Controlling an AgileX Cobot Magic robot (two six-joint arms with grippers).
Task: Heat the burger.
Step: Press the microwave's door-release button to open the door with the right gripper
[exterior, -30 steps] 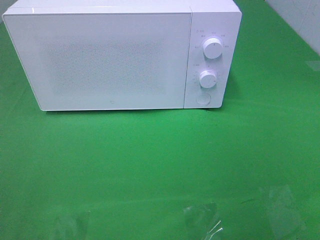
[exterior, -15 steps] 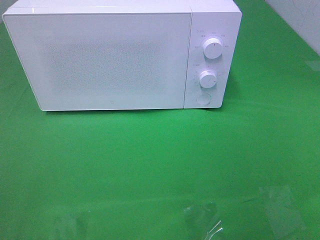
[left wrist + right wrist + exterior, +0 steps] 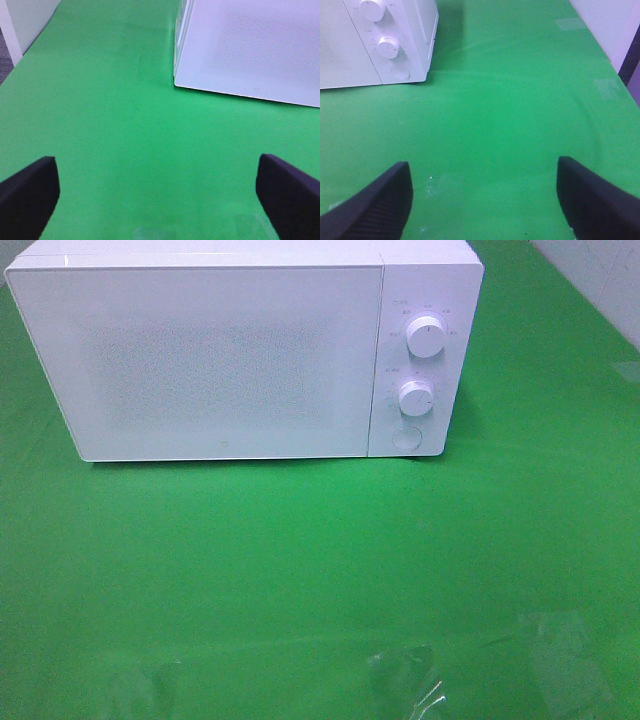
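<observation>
The burger is out of view in every frame. A white microwave (image 3: 240, 350) stands at the back of the green table with its door shut, also visible as the microwave (image 3: 250, 45) in the left wrist view and the microwave (image 3: 375, 40) in the right wrist view. My left gripper (image 3: 160, 200) is open over bare green cloth, short of the microwave's left front corner. My right gripper (image 3: 485, 200) is open over bare cloth, to the front right of the microwave's control panel. Neither holds anything. Both arms are outside the exterior high view.
The microwave's panel carries two white knobs (image 3: 426, 338) and a round button (image 3: 406, 438). Clear tape patches (image 3: 405, 675) lie on the cloth near the front edge. A white wall (image 3: 600, 280) borders the table at the right.
</observation>
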